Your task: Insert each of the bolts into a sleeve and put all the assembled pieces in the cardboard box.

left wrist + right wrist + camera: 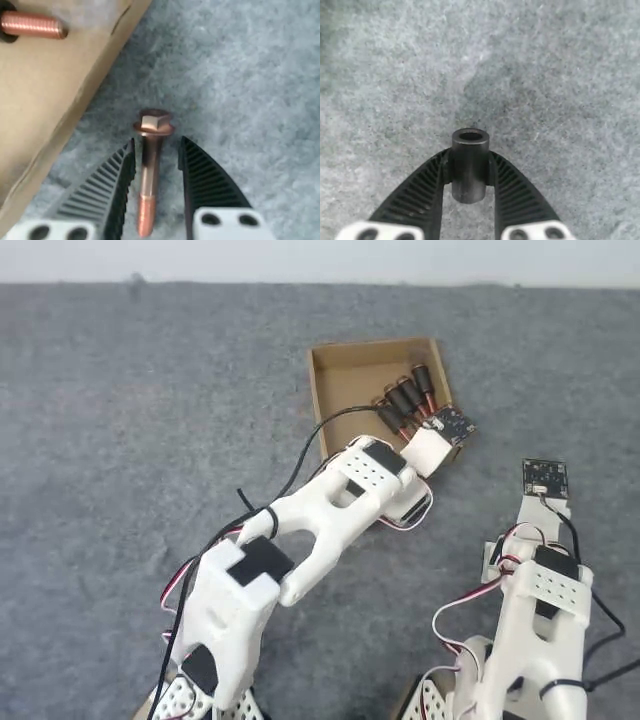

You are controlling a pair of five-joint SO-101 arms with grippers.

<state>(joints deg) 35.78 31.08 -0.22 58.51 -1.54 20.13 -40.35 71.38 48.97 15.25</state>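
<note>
Left gripper (156, 142) open, jaws straddling copper hex-head bolt (149, 170) on grey carpeted worktop (250, 75) beside brown cardboard box (55, 85). Right gripper (469, 156) clamped on black cylindrical sleeve (469, 172).

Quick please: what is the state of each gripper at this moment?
The left gripper is open, with the bolt lying between its fingers.
The right gripper is shut on the sleeve.
</note>
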